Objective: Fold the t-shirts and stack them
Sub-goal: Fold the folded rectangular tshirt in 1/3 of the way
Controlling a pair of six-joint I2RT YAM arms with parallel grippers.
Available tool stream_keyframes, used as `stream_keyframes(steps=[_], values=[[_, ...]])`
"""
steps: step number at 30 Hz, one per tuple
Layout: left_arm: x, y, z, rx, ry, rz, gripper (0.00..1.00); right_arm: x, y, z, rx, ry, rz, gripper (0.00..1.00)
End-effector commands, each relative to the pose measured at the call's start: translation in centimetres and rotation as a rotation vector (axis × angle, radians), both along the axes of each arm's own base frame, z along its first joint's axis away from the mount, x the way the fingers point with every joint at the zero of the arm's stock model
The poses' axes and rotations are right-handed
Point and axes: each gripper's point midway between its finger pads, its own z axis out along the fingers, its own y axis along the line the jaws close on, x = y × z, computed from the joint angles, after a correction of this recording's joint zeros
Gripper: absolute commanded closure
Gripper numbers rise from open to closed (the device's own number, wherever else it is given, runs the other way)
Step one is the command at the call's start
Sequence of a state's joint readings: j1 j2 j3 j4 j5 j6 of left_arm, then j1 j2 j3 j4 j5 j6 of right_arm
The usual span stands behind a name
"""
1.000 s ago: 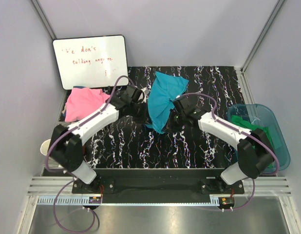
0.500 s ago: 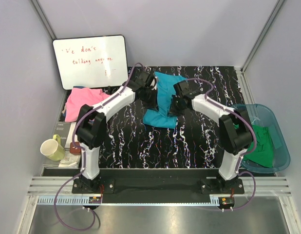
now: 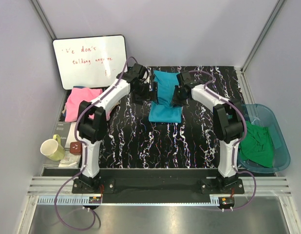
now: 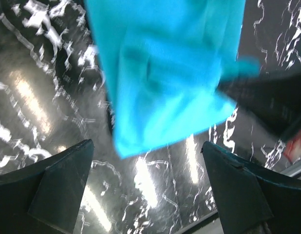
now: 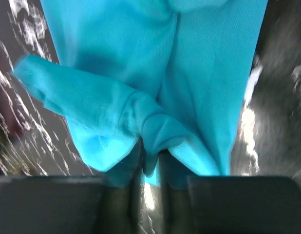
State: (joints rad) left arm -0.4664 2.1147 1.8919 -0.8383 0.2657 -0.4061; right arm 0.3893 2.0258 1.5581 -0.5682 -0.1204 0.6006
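Roughly at the back-middle of the black, white-veined marbled table top, the teal-blue cloth t-shirt lies as a narrow folded strip running away from the arms' bases. Both arms are stretched out to it, one on each side. The left gripper stands just beside the shirt's left edge with its two dark fingers spread wide apart. Only the marbled surface shows between them, and the cloth's nearest corner lies ahead of the fingers rather than in their gap, so this gripper has hold of nothing. The right gripper sits at the shirt's right edge with its jaws drawn to a narrow slit. A small bunched fold of the teal cloth runs down into that slit, pinched there, while the rest of the shirt spreads out beyond it. Both wrist views are blurred. A crumpled pink cloth t-shirt lies at the table's left edge, below a white board with red handwriting and well apart from the teal one. Green cloth t-shirts are heaped inside a translucent blue plastic tub beside the table's right edge.
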Motion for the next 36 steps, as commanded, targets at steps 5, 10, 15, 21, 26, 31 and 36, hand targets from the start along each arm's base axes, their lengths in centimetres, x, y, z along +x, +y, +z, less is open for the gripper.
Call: stream_keyframes(steps=[5, 10, 15, 21, 26, 31, 36], values=[[-5.2, 1.8, 2.4, -0.023, -0.010, -0.074, 0.01, 5.2, -2.1, 3.2, -0.049, -0.149, -0.055, 0.29], [-7.1, 2.6, 0.8, -0.014, 0.024, -0.085, 0.01, 4.1, -2.6, 8.5, -0.007, -0.297, -0.047, 0.01], [-7.2, 2.1, -0.8, -0.044, 0.061, -0.068, 0.01, 0.9, -1.6, 8.1, 0.086, -0.270, 0.013, 0.05], [-5.6, 0.3, -2.0, -0.093, 0.086, -0.063, 0.20, -1.2, 1.0, 4.2, 0.229, -0.155, 0.087, 1.00], [-4.5, -0.4, -1.9, -0.104, 0.084, -0.065, 0.30, 0.5, 3.1, 0.5, 0.273, -0.066, 0.125, 1.00], [-5.3, 0.3, -1.3, -0.097, 0.076, -0.070, 0.25, 5.2, 4.0, -1.7, 0.233, -0.071, 0.110, 1.00], [-6.2, 1.3, -1.5, -0.068, 0.072, -0.069, 0.23, 9.0, 5.0, 0.8, 0.260, -0.149, 0.101, 1.00]])
